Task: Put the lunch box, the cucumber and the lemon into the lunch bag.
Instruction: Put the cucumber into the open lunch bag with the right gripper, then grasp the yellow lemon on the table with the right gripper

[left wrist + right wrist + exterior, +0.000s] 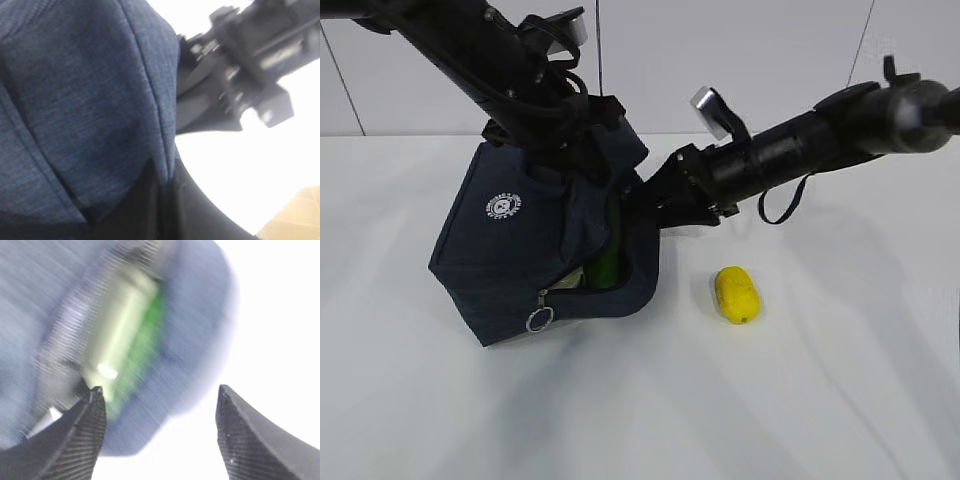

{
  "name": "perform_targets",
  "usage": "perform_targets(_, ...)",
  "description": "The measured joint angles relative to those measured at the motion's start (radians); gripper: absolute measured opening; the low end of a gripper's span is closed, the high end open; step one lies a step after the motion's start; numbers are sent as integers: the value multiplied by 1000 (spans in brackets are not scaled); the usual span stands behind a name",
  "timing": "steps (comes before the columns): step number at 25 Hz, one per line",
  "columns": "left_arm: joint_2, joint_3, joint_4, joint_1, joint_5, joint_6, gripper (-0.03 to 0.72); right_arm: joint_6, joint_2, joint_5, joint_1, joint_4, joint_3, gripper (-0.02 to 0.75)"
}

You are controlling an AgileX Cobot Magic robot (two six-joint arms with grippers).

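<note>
At the left of the exterior frame the lunch bag [535,250] is held tilted on the table [840,400], its zipped mouth gaping toward the lower middle of the frame. The left gripper [545,120] is buried in the fabric at the bag's top; its fingertips are hidden in every view, but it is judged clamped shut on the bag, since the bag is propped at a slant beneath it. Inside the opening, the cucumber [608,262] is seen as a dark green strip, and a pale green edge beside it is taken to be the lunch box [570,280], though it is too little exposed to be sure. Right of the opening, the right gripper [160,435] is seen with its jaws spread wide and nothing between them, just outside the bag's mouth. Further right, the lemon [737,294] lies alone on the table, apart from the bag. Two of three items are thus judged packed; the lemon remains to be picked up and put in.
</note>
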Motion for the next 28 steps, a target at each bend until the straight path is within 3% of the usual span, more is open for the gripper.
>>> perform_targets(6, 0, 0, 0, 0, 2, 0, 3, 90, -79, 4, -62, -141, 0, 519)
perform_targets(16, 0, 0, 0, 0, 4, 0, 3, 330, -105, 20, -64, -462, 0, 519)
perform_targets(28, 0, 0, 0, 0, 4, 0, 3, 538, -105, 26, 46, -776, 0, 515)
